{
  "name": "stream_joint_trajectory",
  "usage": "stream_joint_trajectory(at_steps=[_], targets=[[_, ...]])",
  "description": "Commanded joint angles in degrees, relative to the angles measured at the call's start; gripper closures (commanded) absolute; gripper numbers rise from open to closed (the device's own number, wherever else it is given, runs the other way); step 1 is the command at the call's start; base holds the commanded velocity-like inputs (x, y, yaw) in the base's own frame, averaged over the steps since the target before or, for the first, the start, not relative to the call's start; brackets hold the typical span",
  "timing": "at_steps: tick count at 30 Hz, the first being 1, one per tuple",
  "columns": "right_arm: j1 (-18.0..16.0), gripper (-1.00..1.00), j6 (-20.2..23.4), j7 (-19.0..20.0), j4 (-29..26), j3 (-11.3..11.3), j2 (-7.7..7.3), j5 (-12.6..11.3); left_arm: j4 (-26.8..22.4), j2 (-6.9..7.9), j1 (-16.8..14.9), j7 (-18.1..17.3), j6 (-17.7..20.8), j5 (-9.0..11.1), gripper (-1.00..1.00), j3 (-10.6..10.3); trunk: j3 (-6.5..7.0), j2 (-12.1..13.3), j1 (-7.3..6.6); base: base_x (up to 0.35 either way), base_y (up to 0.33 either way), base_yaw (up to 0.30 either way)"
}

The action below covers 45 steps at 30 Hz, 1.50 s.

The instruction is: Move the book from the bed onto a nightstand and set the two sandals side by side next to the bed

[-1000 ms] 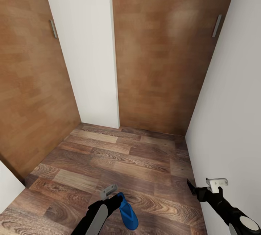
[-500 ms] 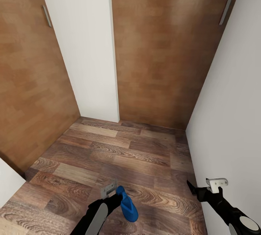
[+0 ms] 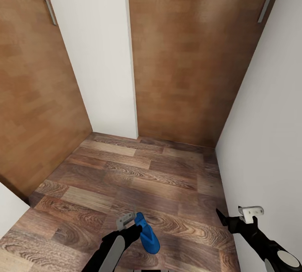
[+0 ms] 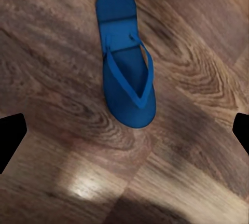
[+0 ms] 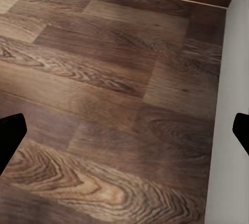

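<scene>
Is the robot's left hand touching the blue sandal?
Apart. In the left wrist view, the sandal lies flat on the floor beyond the open left gripper, whose fingertips stay clear.

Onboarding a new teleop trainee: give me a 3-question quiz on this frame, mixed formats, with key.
1. True or false: the blue sandal lies flat on the wood-plank floor, strap side up.
2. Multiple choice: which arm is beside the sandal in the head view? A) the left arm, with the left gripper B) the right arm, with the right gripper C) both
3. Fill in: in the left wrist view, nothing is between the open fingers; the sandal is ____ by the gripper.

Key: 1 true; 2 A; 3 not held
</scene>
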Motion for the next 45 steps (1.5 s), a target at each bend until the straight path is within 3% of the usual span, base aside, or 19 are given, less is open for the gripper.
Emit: stream_joint_trajectory(at_steps=[1,45], targets=[[0.0,-1.0,0.4,0.3,-0.1,-0.1,0.0,-0.6,-0.1,0.0,0.0,0.5,0.1,0.5,-1.0,-0.1,-0.05,0.0,0.0,0.173,-0.006,0.0],[0.0,-1.0,-0.6,0.0,0.1,0.1,0.01,-0.4,0.0,0.0,0.0,0.4,0.2,0.5,-1.0,-0.1,-0.05,0.0,0.0,0.046,-0.011,0.0]])
